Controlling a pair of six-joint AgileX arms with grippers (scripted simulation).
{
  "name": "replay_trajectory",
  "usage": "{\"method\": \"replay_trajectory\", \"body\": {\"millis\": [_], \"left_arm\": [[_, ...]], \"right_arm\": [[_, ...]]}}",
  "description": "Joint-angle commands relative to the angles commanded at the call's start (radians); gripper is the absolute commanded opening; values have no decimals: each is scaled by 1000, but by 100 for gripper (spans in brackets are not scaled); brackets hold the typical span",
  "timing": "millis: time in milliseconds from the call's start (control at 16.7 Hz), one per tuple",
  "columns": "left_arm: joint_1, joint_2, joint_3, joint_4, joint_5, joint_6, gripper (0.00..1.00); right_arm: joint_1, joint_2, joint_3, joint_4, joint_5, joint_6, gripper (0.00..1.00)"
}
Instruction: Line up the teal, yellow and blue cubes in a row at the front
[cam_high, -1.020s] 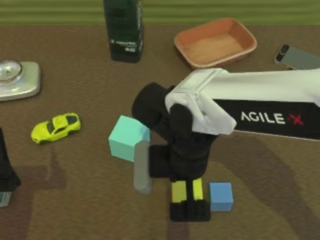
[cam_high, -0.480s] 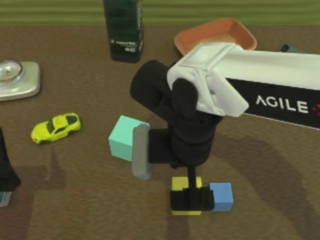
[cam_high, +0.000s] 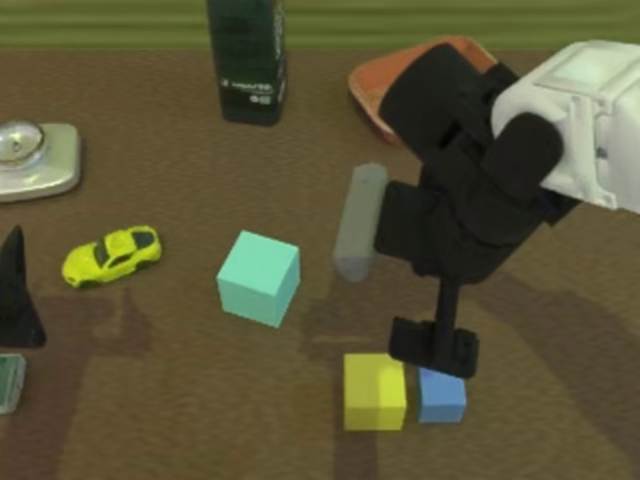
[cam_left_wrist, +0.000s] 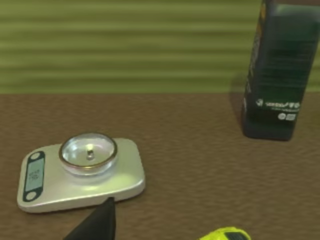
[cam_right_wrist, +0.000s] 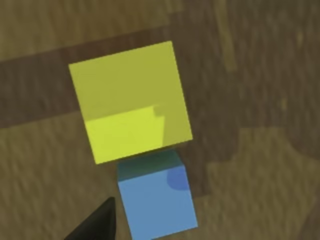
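Since earlier frame, right claw (cam_high: 433, 347) lifted off yellow cube (cam_high: 375, 391), now empty above it; can't tell its spread. Yellow cube beside blue cube (cam_high: 442, 394) at worktop front; teal cube (cam_high: 259, 278) apart, behind-left. Left claw (cam_high: 16, 292) at left edge.

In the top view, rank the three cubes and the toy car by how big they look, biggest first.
1. Teal cube
2. Toy car and yellow cube: too alike to rank, the car longer but slimmer
3. Blue cube

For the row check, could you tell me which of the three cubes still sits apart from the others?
The teal cube, the largest, stands alone mid-table; the yellow cube and blue cube sit side by side at the front.
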Motion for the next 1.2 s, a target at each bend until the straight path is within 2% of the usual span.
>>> {"method": "replay_trajectory", "body": {"millis": [300, 540, 840, 1200], "left_arm": [[-112, 493, 392, -263, -3, -33, 100], [-212, 964, 725, -501, -5, -60, 100], [-325, 1453, 1097, -764, -3, -93, 100], [-415, 1812, 1422, -955, 0, -123, 100]], "right_arm": [[-192, -456, -323, 246, -24, 146, 100], [-367, -880, -645, 458, -28, 294, 100], [-550, -1331, -1009, 687, -10, 463, 100], [-682, -1664, -1283, 876, 25, 600, 100]]}}
